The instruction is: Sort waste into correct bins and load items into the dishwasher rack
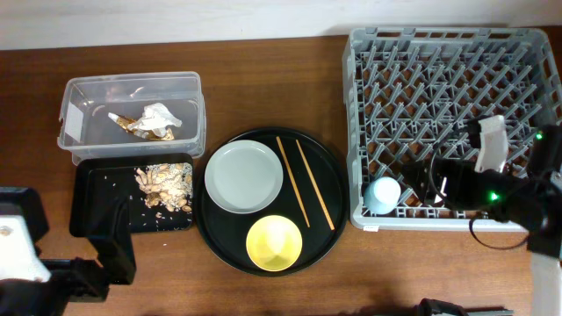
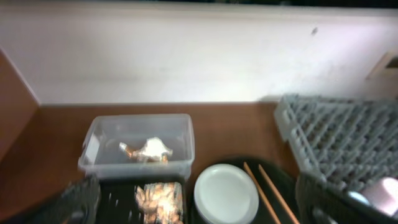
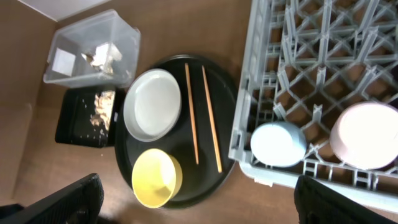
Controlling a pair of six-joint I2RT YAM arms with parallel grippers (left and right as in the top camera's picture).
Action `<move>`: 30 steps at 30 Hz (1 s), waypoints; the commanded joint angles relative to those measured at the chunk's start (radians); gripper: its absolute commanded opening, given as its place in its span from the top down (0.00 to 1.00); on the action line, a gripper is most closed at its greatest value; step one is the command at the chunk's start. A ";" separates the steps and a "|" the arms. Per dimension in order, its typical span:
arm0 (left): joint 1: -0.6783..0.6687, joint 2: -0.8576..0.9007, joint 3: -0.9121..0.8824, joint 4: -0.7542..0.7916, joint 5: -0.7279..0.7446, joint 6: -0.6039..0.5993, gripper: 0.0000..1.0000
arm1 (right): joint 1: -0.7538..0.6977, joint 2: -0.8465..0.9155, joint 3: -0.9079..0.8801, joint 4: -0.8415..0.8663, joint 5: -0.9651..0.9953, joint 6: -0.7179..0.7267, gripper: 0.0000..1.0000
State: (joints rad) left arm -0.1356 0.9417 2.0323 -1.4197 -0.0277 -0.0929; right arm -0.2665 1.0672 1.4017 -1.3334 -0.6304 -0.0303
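Two chopsticks (image 1: 292, 181) side by side on the round black tray (image 1: 230, 230), long axis running near-to-far, slightly slanted. Just left of the dishwasher rack (image 1: 439, 33) and of the right fingers (image 3: 68, 199), spread wide apart above its front edge. Nearer arm: the right. Also apart: the left fingers (image 2: 78, 200), well off across the worktop (image 1: 263, 79).

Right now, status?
Left gripper, right gripper open. Blue cup, pink cup in grey plastic rack. Pale round plate, yellow bowl, wooden chopsticks on round black tray.

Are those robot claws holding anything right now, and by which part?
Nothing is held: the left gripper and the right gripper are both open and empty.
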 commanded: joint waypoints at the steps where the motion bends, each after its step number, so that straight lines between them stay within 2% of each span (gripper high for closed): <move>1: 0.036 -0.143 -0.370 0.275 0.026 0.020 0.01 | 0.005 0.089 0.000 0.002 -0.013 -0.011 0.01; 5: 0.076 -0.456 -1.022 0.787 0.193 0.019 0.01 | 0.005 0.275 0.000 0.002 -0.013 -0.011 0.01; 7: 0.079 -0.617 -1.292 0.971 0.216 0.019 0.01 | 0.005 0.362 0.000 0.002 -0.013 -0.011 0.01; 10: 0.080 -0.806 -1.596 1.148 0.216 0.019 0.01 | 0.005 0.499 0.000 0.002 -0.012 -0.011 0.02; 13: 0.080 -0.927 -1.826 1.297 0.272 0.019 0.01 | 0.005 0.618 0.000 0.003 -0.012 -0.011 0.01; 15: 0.080 -0.937 -1.918 1.380 0.305 0.019 0.01 | 0.005 0.685 0.000 0.006 -0.012 -0.011 0.01; 17: 0.080 -0.937 -2.023 1.364 0.293 0.019 0.01 | 0.005 0.761 0.000 0.014 -0.012 -0.011 0.01; 28: 0.080 -0.937 -2.024 1.363 0.294 0.019 0.01 | 0.005 0.795 0.000 0.112 -0.025 0.013 0.01; 30: 0.080 -0.937 -2.024 1.363 0.294 0.019 0.01 | 0.006 0.778 0.022 0.087 -0.069 -0.005 0.08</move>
State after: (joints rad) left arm -0.0601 0.0139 0.0139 -0.0551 0.2546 -0.0891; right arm -0.2600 1.8378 1.4044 -1.2476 -0.6804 -0.0185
